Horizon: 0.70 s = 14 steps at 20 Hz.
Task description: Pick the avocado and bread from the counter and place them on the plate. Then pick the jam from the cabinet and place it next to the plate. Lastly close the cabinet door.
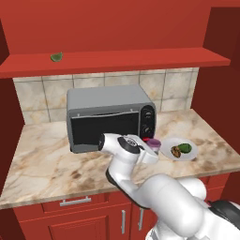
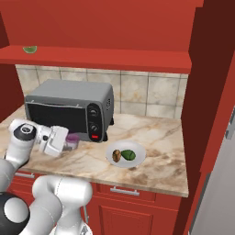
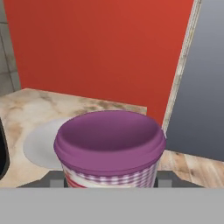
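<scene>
1. While the gripper (image 1: pixel 151 151) hangs low in front of the toaster oven (image 1: pixel 110 116) in the left base view, it pinches the jam (image 1: pixel 153 143); plate (image 1: pixel 190 153) sits right of the oven.
2. Right base view: jam (image 2: pixel 72 138) is at the oven's front right corner, left of the plate, which holds bread (image 2: pixel 117 155) and avocado (image 2: pixel 128 155).
3. Hand view: purple lid (image 3: pixel 109 136) sits between the fingers, plate behind it.
</scene>
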### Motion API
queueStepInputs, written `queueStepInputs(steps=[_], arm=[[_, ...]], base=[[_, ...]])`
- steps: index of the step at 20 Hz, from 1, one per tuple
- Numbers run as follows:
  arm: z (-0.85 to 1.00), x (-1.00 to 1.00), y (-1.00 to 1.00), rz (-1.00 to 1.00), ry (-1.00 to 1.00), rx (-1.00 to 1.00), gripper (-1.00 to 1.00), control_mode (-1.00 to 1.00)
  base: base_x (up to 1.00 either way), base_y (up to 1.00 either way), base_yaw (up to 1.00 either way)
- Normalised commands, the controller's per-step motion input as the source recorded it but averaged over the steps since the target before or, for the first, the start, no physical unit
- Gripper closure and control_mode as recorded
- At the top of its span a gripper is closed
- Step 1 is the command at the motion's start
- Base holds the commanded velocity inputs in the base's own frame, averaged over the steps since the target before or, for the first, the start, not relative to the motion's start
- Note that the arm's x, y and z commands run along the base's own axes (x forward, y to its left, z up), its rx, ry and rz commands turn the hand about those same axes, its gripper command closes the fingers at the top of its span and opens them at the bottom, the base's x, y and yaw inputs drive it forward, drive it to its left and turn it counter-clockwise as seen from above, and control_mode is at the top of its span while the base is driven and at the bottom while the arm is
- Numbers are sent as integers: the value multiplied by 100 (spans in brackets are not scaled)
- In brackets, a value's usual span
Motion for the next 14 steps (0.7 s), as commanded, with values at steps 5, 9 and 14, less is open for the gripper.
queueStepInputs(steps=[5,9,14], arm=[[-20,14,-8,0,0,6,100,-100],[-19,23,-1,0,0,4,100,-100],[-17,24,0,0,0,3,100,-100]], base=[[0,0,0],[0,0,0],[0,0,0]])
